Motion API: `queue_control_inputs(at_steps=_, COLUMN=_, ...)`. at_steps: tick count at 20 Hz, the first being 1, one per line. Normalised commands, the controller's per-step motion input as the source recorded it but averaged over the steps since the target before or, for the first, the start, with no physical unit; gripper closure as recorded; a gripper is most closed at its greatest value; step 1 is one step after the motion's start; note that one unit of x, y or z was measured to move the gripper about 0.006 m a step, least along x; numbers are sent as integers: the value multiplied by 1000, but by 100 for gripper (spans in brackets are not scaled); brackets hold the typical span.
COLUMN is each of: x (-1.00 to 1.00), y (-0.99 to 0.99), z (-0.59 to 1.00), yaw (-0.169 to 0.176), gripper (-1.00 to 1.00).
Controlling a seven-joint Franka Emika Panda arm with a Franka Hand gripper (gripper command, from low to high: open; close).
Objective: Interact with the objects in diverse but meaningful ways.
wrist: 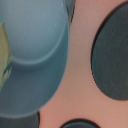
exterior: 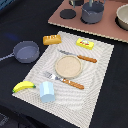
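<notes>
The claw is open. Judging by the wrist view, filled by a blue-grey vessel (wrist: 35, 50) on a pink board (wrist: 80, 75) beside a dark burner disc (wrist: 112, 55), the claw probably hangs just above the toy stove (exterior: 107, 25). That puts every object on the placemat (exterior: 100, 75) well away from it.

Roughly left to right:
- **dark grey pot** (exterior: 25, 51): likely stiff and light; take the rim or the handle.
- **yellow banana** (exterior: 23, 86): smooth and curved; pinch across the middle.
- **orange-brown bread loaf** (exterior: 51, 39): blocky, the easiest to hold across its short sides.
- **light blue cup** (exterior: 47, 91): hollow and may tip; clamp one wall.
- **flat yellow packet** (exterior: 86, 44): nearest the claw but lying low, so catch its edges.
</notes>
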Motion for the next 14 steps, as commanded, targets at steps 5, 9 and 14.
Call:
queue_control_inputs(at_steps=5, x=91, y=-171, z=508, yaw=12, gripper=-100)
queue_control_inputs(at_steps=9, x=41, y=-687, z=66, yaw=11, gripper=-100)
queue_control_inputs(at_steps=14, x=-27, y=-911, z=2, yaw=3, gripper=-100)
